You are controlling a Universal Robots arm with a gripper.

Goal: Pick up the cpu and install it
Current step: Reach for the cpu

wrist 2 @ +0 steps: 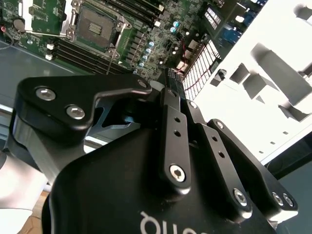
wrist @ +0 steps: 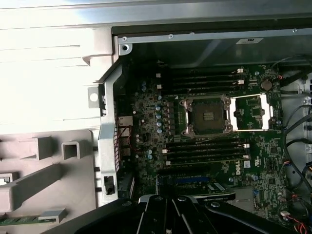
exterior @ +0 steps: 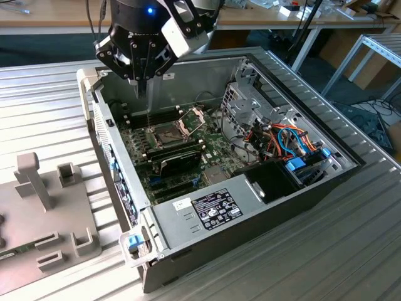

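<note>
My gripper (exterior: pixel 143 93) hangs over the back of the open computer case, above the motherboard (exterior: pixel 164 164), its fingers drawn together with nothing seen between them. In the second wrist view the gripper (wrist 2: pixel 170 78) points down at the board. The CPU socket (wrist: pixel 207 116) lies open and dark, with small contacts at its centre. Its metal frame (wrist: pixel 249 112) is swung out beside it, and a thin lever (wrist 2: pixel 115 48) stands up by the socket. The cpu is out of view.
The case's walls (exterior: pixel 109 144) ring the board. A black card (exterior: pixel 178 160) lies near the socket, and a drive cage (exterior: pixel 250 100) with coloured cables (exterior: pixel 291 141) fills the exterior view's right. A grey fixture (exterior: pixel 47 213) with upright pegs sits outside the case, holding a memory stick (wrist: pixel 29 218).
</note>
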